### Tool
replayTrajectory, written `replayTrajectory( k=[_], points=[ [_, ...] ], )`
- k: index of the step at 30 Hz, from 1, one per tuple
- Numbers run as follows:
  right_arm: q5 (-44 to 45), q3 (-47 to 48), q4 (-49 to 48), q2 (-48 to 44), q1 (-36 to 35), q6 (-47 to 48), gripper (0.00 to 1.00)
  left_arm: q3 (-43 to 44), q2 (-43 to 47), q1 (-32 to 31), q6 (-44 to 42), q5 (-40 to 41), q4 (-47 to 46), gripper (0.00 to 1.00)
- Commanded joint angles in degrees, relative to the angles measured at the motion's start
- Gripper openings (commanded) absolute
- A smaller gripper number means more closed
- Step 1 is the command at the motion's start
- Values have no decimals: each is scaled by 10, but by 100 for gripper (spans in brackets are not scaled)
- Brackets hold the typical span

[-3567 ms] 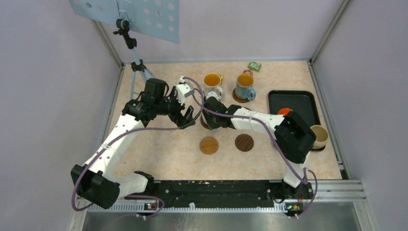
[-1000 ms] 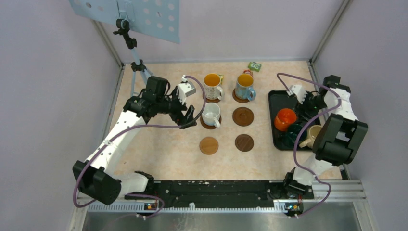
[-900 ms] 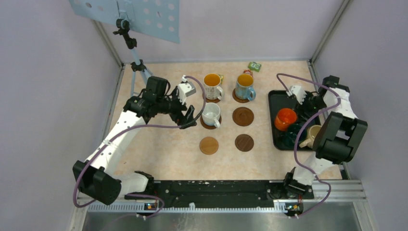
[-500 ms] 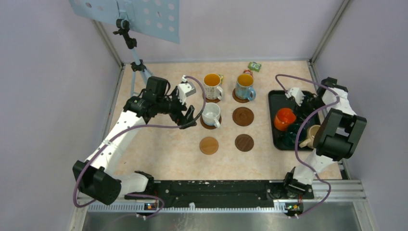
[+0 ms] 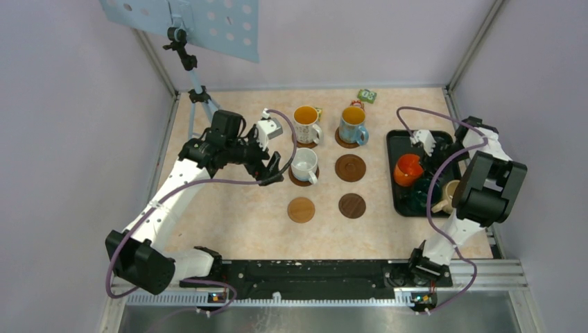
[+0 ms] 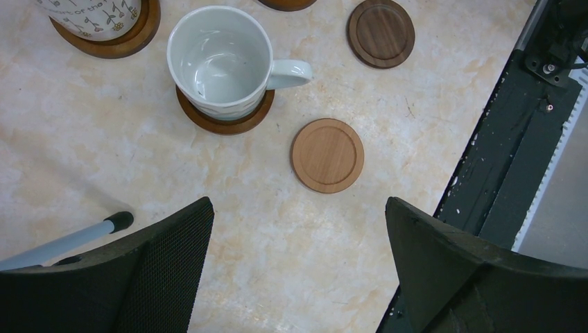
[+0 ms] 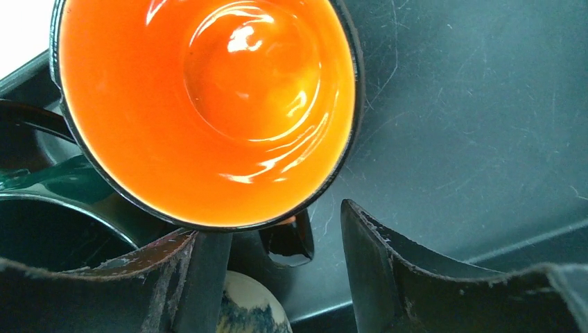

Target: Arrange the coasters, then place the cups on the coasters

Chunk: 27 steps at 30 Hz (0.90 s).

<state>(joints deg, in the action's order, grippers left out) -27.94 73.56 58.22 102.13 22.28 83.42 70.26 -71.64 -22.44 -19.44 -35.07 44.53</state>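
6 coasters [image 5: 350, 167] are laid out on the table [image 5: 229, 229] in 2 columns of 3, so the arranging looks done. 3 are already topped: the patterned white mug [image 5: 306, 123] and the light blue mug [image 5: 353, 125] are seated on the far pair, and the plain white mug [image 5: 304, 165] on the middle-left coaster [image 6: 225, 121]. 3 are bare: the middle-right coaster, the near-left light-brown coaster [image 5: 301, 209] and the near-right dark coaster [image 5: 352, 205]. 3 mugs are yet to be moved, all in the black tray [image 5: 398, 144] at the right: the orange mug [image 5: 408, 169], the dark green mug [image 5: 418, 199] and the beige mug [image 5: 456, 195].

The right arm is folded over the tray, wrist turned down, and the right gripper [image 7: 270, 232] is set low at the orange mug. Its jaws are spread to either side of the dark handle [image 7: 288, 239]. A gap is seen on one side, but contact on the other cannot be judged, as the rim hides it. The left gripper [image 6: 298, 208] is held over bare table just left of the plain white mug, jaws spread wide, nothing between them.
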Motion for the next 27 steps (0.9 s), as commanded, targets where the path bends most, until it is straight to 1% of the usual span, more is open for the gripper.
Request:
replayTrajectory(
  k=[1, 7, 10, 14, 18, 20, 22, 27],
  points=[
    [-53, 15, 7, 17, -7, -4, 58, 8, 2, -1, -2, -2, -22, 99],
    [-66, 18, 9, 21, -16, -15, 53, 6, 1, -1, -2, -2, -23, 99],
    [-73, 22, 12, 20, -18, -20, 48, 7, 1, -1, -2, -1, -22, 99],
    [-81, 25, 21, 14, -18, -21, 36, 5, 2, -1, -3, -1, -24, 99],
    [-90, 26, 27, -3, -17, -28, 22, 4, 1, 0, -2, -1, -24, 99],
    [-97, 25, 25, -13, -18, -38, 14, 5, 2, -1, -2, -2, -25, 99],
    [-103, 27, 19, -25, -17, -61, 1, 5, 2, 0, -2, -2, -25, 99],
    [-131, 30, 16, -54, -17, -99, 0, 3, 5, -1, -2, -2, -26, 99]
  ],
)
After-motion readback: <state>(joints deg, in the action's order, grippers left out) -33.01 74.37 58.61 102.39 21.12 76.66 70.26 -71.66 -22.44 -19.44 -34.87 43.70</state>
